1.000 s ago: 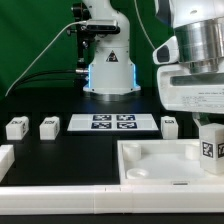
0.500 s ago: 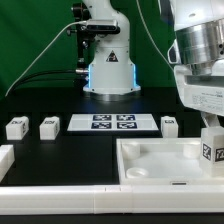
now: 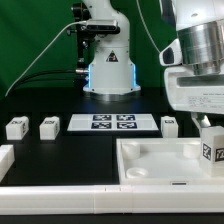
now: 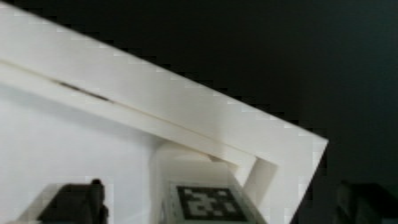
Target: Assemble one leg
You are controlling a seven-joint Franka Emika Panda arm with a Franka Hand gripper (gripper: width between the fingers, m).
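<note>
One leg (image 3: 212,148), a small white block with a black-and-white tag, stands upright in the corner socket of the large white tray-like piece (image 3: 150,165) at the exterior view's right. My gripper (image 3: 211,126) hangs right above it. In the wrist view the leg (image 4: 210,200) sits between my two dark fingers (image 4: 71,202), with a gap on each side, so the gripper (image 4: 217,208) is open around it. Three more legs (image 3: 15,127) (image 3: 48,126) (image 3: 170,125) lie loose on the black table.
The marker board (image 3: 112,123) lies at the middle back, in front of the robot base (image 3: 108,62). Another white part (image 3: 5,158) shows at the exterior view's left edge. A white ledge (image 3: 60,202) runs along the front.
My hand above the leg shifted toward the exterior view's right and then back a little. The leg stays upright in the tray's corner.
</note>
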